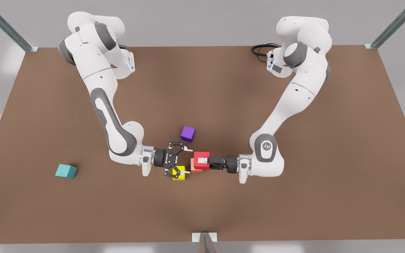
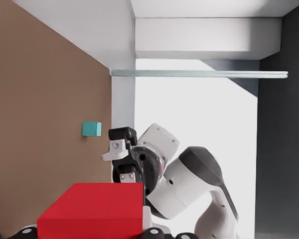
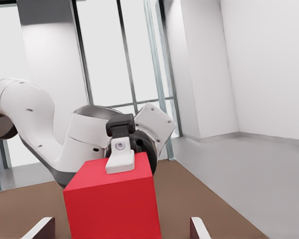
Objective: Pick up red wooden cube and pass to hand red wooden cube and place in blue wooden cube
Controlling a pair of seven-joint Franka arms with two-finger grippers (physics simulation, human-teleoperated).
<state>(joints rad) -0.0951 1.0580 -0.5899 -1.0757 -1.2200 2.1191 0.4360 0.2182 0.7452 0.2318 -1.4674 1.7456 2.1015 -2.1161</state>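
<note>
Between left jaws, red wooden cube.

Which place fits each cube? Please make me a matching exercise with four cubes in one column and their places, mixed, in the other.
Things:
1. red cube
2. teal cube
3. yellow cube
4. purple cube

Places:
A. partly hidden under the open right pincer
B. gripped in the left pincer
C. on the table, toward the arm bases from both pincers
D. alone, far to the front view's left

Pairs: 1-B, 2-D, 3-A, 4-C
</note>
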